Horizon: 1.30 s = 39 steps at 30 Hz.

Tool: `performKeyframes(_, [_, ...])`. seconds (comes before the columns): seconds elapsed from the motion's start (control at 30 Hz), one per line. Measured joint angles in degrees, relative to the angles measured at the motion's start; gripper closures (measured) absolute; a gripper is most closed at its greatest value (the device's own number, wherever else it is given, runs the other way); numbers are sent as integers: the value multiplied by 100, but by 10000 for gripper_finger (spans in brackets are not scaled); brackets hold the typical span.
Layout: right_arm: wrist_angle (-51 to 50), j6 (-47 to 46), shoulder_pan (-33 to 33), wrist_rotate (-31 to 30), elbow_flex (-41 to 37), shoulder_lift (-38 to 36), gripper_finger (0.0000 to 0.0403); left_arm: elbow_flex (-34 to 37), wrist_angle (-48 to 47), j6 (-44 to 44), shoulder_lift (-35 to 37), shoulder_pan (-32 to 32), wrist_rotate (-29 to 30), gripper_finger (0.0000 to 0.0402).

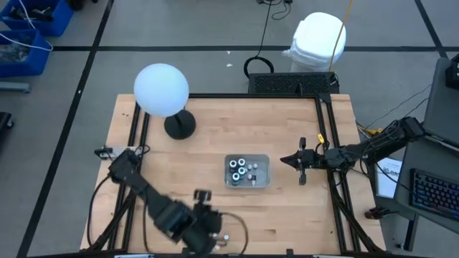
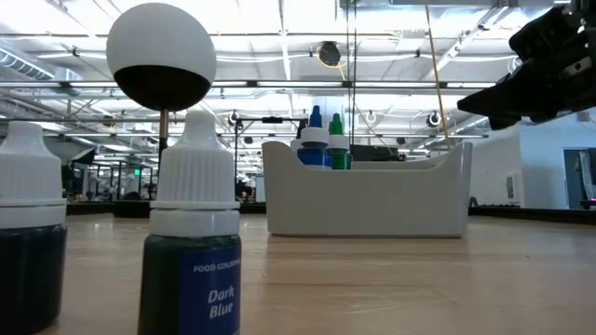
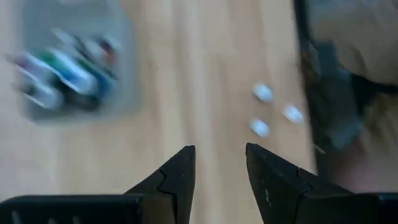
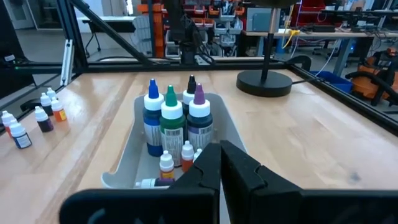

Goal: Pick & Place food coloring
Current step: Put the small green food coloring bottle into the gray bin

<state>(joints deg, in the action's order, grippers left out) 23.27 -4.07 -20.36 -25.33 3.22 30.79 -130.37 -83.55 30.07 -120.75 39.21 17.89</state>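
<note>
Inside grey tray (image 4: 127,163) at desk (image 1: 287,208) centre: four big food coloring bottles (image 4: 171,121) upright (blue, green, black, purple tips), at least three small ones among them, partly hidden behind right hand (image 4: 221,163), fingers pressed shut, empty. Beside tray, at least six small bottles (image 4: 43,118) at desk edge. Nearest low-view bottle (image 2: 194,237) reads "FOOD COLORING Dark Blue". Left hand (image 3: 221,165) part-open, empty, tray-view blurred.

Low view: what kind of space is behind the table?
Likely a lab or workshop hall, not a home: open ceiling with rows of strip lights, workbenches with equipment in the right wrist view, and blue parts bins on the floor beside the wooden table.
</note>
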Motion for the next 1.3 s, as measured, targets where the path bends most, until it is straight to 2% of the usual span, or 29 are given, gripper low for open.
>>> performKeyframes(0.1, [-37,-80,0,3,-2,9,403,481,227,695,-3,374,-469,254])
performKeyframes(0.27, [-37,-128,0,3,-2,8,403,1272,443,1721,-14,906,-320,248])
performKeyframes(0.4, [-41,-130,0,4,-1,8,403,2005,596,2209,-15,1113,-463,216])
performKeyframes(0.6, [-149,-224,0,5,0,10,403,2857,1628,2086,-15,1148,-1342,155])
performKeyframes(0.73, [-253,-235,0,5,-2,8,403,3178,2125,1991,-15,1054,-1486,134])
performKeyframes(1.3, [-256,-232,-1,-1,0,10,403,3380,2976,1773,-13,805,-1556,128])
